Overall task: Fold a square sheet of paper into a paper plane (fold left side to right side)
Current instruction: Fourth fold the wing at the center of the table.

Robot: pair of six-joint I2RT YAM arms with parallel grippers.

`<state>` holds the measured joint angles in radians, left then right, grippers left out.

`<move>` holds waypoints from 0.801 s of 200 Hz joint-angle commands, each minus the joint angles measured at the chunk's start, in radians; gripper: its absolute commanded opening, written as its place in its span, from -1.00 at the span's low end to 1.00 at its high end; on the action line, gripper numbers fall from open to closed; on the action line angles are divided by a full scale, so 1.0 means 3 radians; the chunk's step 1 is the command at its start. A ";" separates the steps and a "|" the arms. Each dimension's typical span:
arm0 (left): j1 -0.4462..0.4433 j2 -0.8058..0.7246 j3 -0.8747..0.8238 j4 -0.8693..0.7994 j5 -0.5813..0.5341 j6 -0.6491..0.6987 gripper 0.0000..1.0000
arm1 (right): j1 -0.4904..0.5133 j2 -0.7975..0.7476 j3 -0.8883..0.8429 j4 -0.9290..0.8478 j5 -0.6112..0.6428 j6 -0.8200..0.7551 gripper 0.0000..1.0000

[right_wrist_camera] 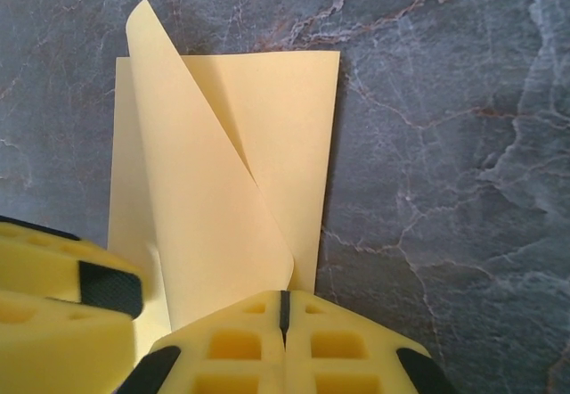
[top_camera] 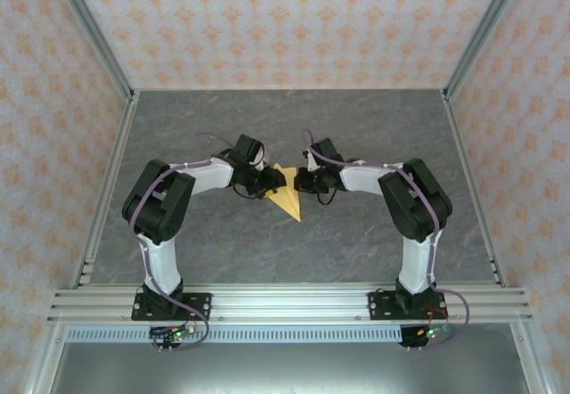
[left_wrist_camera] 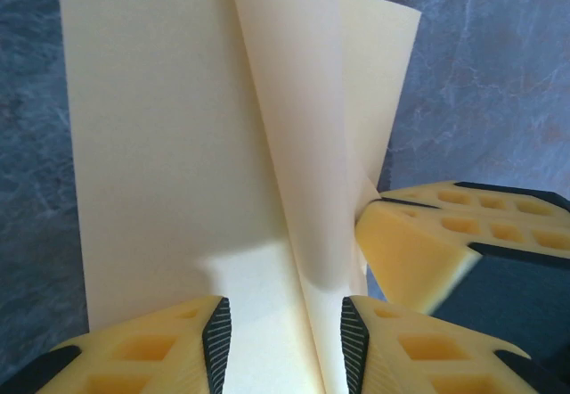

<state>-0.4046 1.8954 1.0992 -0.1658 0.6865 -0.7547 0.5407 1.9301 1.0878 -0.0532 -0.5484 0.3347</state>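
The grey desk (top_camera: 223,251) carries the square sheet of paper (top_camera: 287,196) near its middle, and the left arm (top_camera: 165,207) and the right arm (top_camera: 414,202) both bend inward to it, so neither one is clearly nearer. From above, the paper is already partly folded, and it lies directly between the two grippers, with its long axis running from the far side toward the arm bases and a pointed end at the near side. The fold from left to right turns on this crease line. One flap stands up from the flat part. The right gripper (right_wrist_camera: 285,309) has its fingers pressed together on the lower edge of this flap and pinches it. The left gripper (left_wrist_camera: 285,323) has its fingers spread. The paper stretches straight ahead of them and the flap passes through the gap, apparently not squeezed, though the view is too close to be sure.
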 commanded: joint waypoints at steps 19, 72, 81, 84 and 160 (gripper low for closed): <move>-0.0011 -0.0206 0.0213 -0.0131 -0.0037 0.0097 -0.33 | 0.0074 0.0137 0.0010 -0.0256 0.0139 -0.0078 -0.92; -0.0014 0.0202 0.0462 -0.0055 0.0090 0.0043 -0.65 | 0.0084 0.0141 0.0024 -0.0289 0.0161 -0.0101 -0.92; -0.0014 0.0258 0.0490 -0.0004 0.0130 0.0017 -0.66 | 0.0090 0.0142 0.0025 -0.0301 0.0166 -0.0105 -0.92; -0.0014 0.0276 0.0500 0.0014 0.0142 0.0005 -0.67 | 0.0090 0.0141 0.0028 -0.0307 0.0170 -0.0106 -0.92; -0.0013 0.0432 0.0514 -0.0043 0.0103 0.0027 -0.68 | 0.0115 0.0152 0.0078 -0.0388 0.0221 -0.0156 -0.92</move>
<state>-0.4046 2.0247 1.2339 -0.1604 0.7258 -0.7582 0.5541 1.9312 1.1061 -0.0834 -0.5156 0.3111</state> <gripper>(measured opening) 0.161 0.062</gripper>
